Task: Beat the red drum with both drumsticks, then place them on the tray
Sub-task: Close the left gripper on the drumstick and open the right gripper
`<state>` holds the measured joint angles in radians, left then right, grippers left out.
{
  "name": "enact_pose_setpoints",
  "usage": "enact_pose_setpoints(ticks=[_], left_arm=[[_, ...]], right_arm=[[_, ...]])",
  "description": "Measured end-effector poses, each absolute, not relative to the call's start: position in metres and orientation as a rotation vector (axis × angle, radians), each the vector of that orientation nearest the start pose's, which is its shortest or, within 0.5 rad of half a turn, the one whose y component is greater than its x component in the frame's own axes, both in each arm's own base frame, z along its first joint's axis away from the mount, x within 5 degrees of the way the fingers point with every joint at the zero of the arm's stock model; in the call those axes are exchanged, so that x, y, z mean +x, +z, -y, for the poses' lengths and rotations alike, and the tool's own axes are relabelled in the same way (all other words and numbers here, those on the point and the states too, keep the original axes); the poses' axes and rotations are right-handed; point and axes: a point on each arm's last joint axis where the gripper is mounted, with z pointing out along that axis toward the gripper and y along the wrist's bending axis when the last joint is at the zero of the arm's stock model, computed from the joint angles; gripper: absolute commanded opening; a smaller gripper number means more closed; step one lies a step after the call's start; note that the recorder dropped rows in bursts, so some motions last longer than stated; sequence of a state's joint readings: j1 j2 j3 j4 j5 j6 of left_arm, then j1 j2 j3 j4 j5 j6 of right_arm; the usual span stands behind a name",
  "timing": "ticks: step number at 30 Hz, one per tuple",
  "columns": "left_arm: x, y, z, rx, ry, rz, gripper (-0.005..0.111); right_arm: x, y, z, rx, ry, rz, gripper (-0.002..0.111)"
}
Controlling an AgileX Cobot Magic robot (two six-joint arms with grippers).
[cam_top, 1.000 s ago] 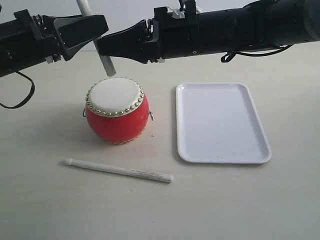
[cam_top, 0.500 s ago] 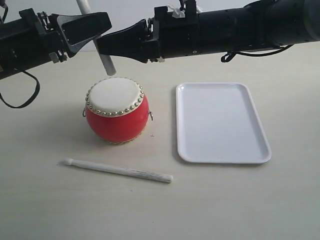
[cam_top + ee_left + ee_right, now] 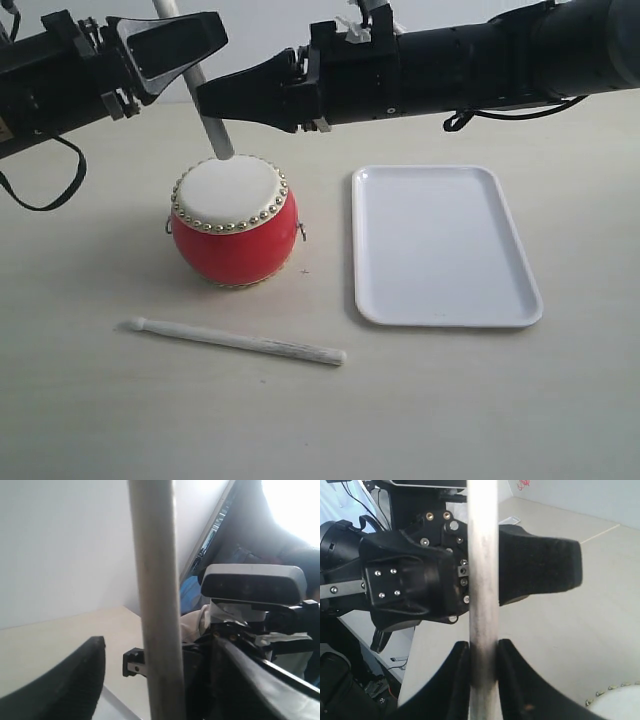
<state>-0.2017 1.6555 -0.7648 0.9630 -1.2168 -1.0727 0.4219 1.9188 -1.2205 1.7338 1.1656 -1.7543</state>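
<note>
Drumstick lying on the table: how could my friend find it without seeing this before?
Find the red drum left of the white tray. Right in front of the drum, nearer the camera, lies a thin pale drumstick flat on the table. Its twin, the other drumstick, is up in the air over the drum instead.

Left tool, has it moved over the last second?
Yes. The left tool has risen and now sits higher above the drum, which stayed put.
</note>
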Motion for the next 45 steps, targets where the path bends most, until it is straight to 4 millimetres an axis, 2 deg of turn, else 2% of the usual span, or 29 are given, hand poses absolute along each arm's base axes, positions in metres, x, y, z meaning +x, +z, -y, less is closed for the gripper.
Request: enact_pose_setpoints(ticks=[3, 8, 11, 13, 18, 25, 37, 39, 43, 45], left_arm=[[0.289, 0.2469, 0.1306, 0.481, -1.257, -1.505, 0.056], [0.2891, 0.2471, 0.1305, 0.461, -1.276, -1.514, 0.031], [0.2891, 0.2471, 0.1305, 0.452, -1.286, -1.519, 0.02], [0.2889, 0.2471, 0.131, 0.45, -1.291, -1.521, 0.017], [0.2891, 0.247, 0.1309, 0.438, -1.3, -1.527, 0.024], [0.2892, 0.2471, 0.1308, 0.427, -1.31, -1.532, 0.044], [0.2886, 0.2466, 0.1312, 0.43, -1.319, -1.54, 0.044], [0.2885, 0.2465, 0.1313, 0.432, -1.319, -1.541, 0.037], [0.2884, 0.2464, 0.1313, 0.423, -1.331, -1.548, 0.004], [0.2885, 0.2462, 0.1313, 0.422, -1.329, -1.55, 0.0]], right_arm=[[0.32, 0.2399, -0.2341, -1.026, 1.454, -1.619, 0.0], [0.3214, 0.239, -0.2339, -1.016, 1.439, -1.635, 0.0], [0.3215, 0.2389, -0.2339, -1.015, 1.437, -1.636, 0.0], [0.3215, 0.2389, -0.2339, -1.015, 1.437, -1.636, 0.0], [0.3211, 0.2389, -0.2345, -1.017, 1.438, -1.635, 0.0], [0.3211, 0.2389, -0.2345, -1.017, 1.438, -1.635, 0.0], [0.3211, 0.2389, -0.2345, -1.017, 1.438, -1.635, 0.0], [0.3211, 0.2389, -0.2345, -1.017, 1.438, -1.635, 0.0], [0.3211, 0.2389, -0.2345, -1.017, 1.438, -1.635, 0.0], [0.3211, 0.2389, -0.2345, -1.017, 1.438, -1.635, 0.0]])
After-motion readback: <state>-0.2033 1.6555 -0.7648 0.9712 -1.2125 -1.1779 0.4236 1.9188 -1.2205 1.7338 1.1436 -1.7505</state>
